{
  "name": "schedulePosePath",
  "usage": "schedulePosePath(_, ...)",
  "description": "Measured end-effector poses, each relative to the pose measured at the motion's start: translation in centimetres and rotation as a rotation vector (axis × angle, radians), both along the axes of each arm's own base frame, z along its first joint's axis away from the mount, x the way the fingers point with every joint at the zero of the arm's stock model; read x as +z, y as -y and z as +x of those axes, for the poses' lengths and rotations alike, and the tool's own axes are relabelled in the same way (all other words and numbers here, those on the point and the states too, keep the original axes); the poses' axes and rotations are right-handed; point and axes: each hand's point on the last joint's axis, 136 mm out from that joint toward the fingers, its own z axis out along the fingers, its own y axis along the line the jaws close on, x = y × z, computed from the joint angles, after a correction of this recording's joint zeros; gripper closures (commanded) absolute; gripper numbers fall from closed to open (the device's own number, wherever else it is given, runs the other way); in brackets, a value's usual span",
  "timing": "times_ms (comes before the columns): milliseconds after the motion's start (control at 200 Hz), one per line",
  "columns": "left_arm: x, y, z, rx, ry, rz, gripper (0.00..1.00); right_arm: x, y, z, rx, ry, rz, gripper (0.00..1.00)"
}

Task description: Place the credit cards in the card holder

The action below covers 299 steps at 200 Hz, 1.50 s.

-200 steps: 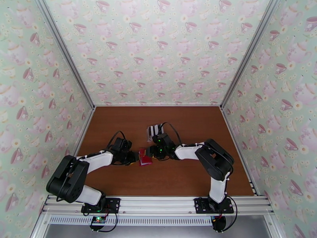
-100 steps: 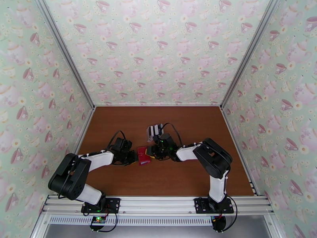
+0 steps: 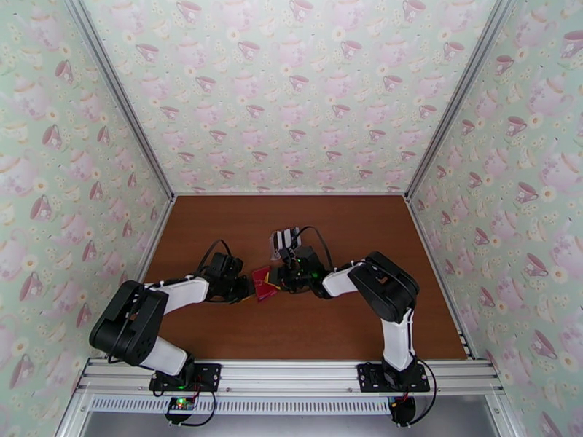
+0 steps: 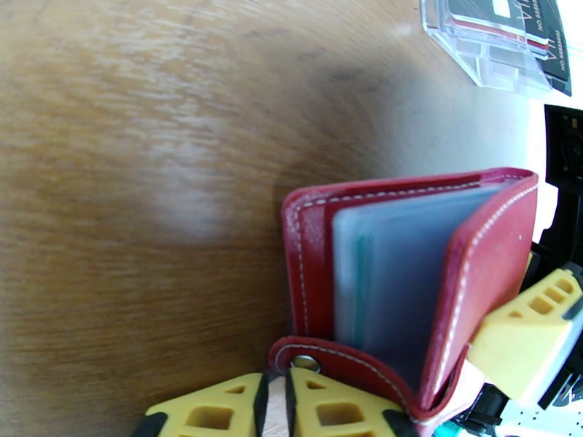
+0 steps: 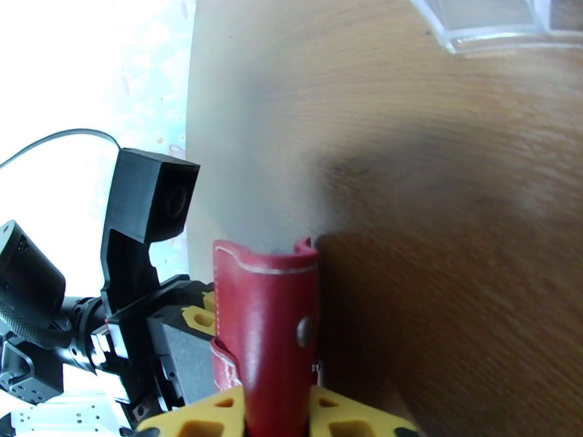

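With L gripper [image 4: 275, 393] pinching the card holder [image 4: 310, 271] at its snap edge & R gripper [image 5: 280, 411] clamped on its cover, pull apart gently, evenly, w/o twisting.

desk [image 3: 306, 329]: brown wood grain | clear slotted rack [image 3: 286, 239] on it mid-desk, dark cards [image 4: 521, 20] inside | red card holder [image 3: 264, 283] just beside rack, desk contact unclear

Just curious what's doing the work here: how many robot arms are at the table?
2. The left arm reaches in from the left, the right arm from the right; both meet at the red wallet mid-table.
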Motion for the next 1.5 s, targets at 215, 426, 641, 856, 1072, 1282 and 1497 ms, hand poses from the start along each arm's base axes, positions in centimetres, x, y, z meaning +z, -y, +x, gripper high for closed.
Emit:
schedulePosePath(215,0.5,0.2,0.1,-0.003,0.012,-0.013,0.7,0.4,0.6,0.1,-0.002,0.005,-0.002,0.93)
schedulePosePath(426,0.7,0.1,0.1,-0.005,0.034,-0.005,0.69,3.5,1.8,-0.5,0.008,0.069,-0.048,0.96)
schedulePosePath(641,0.8,-0.4,-0.1,0.007,0.049,0.02,0.69,8.6,4.2,-0.1,-0.025,0.227,-0.205,1.0)
schedulePosePath(856,0.8,-0.8,-0.2,0.018,0.051,0.03,0.68,12.4,7.6,0.7,-0.095,0.397,-0.468,1.0)
schedulePosePath(1072,0.8,-1.4,-0.5,0.034,0.058,0.036,0.68,12.2,9.7,-1.0,-0.066,0.508,-0.791,1.0)
schedulePosePath(1282,0.8,-1.8,-0.6,0.048,0.064,0.034,0.67,9.8,10.0,-1.6,-0.003,0.6,-1.121,1.0)
schedulePosePath(1497,0.8,-1.8,-0.6,0.055,0.072,0.027,0.67,6.1,10.7,-0.9,0.063,0.655,-1.452,1.0)
